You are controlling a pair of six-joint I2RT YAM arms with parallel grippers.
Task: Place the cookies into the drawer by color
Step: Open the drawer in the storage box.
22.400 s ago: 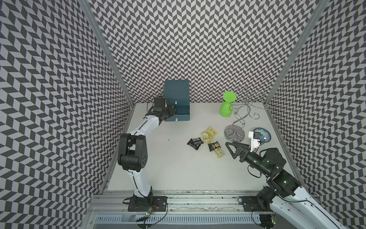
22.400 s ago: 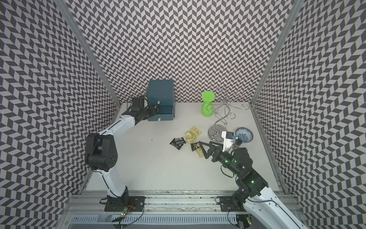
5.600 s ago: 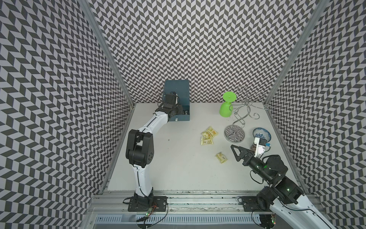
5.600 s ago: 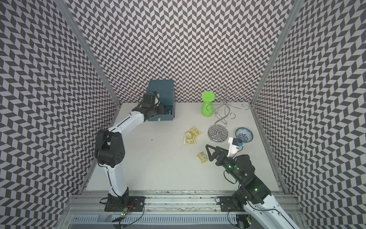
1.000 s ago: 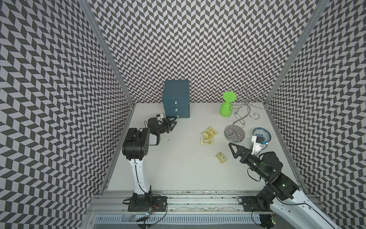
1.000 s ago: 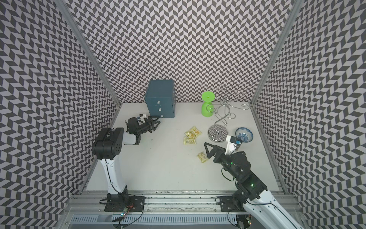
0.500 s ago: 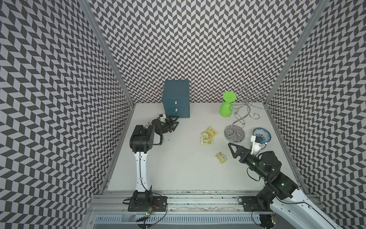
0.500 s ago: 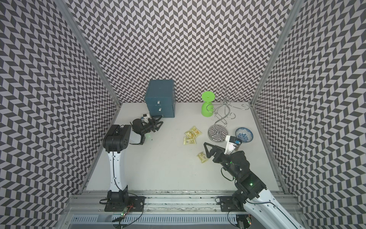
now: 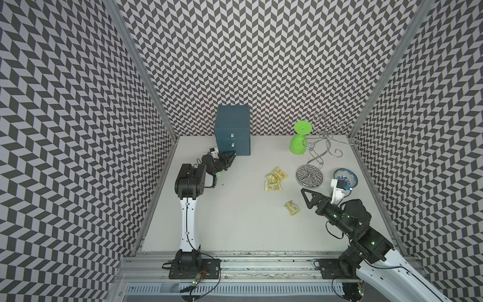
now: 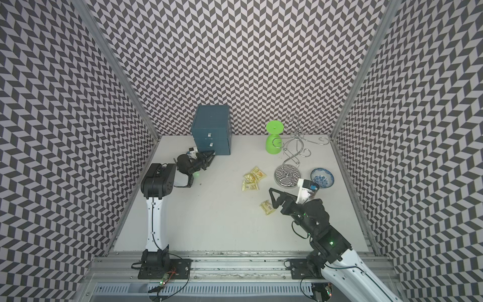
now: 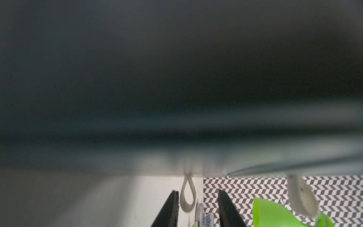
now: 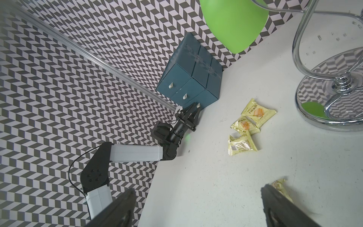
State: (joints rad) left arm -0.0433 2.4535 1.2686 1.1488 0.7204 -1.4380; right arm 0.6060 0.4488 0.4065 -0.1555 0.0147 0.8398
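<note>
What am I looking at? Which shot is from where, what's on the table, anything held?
Two small robot arms stand on a rail at the near edge of a white table, each ending in a two-finger pincer. The two wide pictures come from one overhead camera pair; the other two from a camera on each wrist. At the back stands a teal chest of three drawers, all looking shut. Four yellow cookie packets lie loose: a cluster of three and a lone packet. An upturned green goblet, a chrome wire stand and a blue bowl sit near the right arm. The left pincer is at the bottom drawer, fingers either side of its pale pull tab, not clamped. The right pincer hovers wide open beside the lone packet, holding nothing.
</note>
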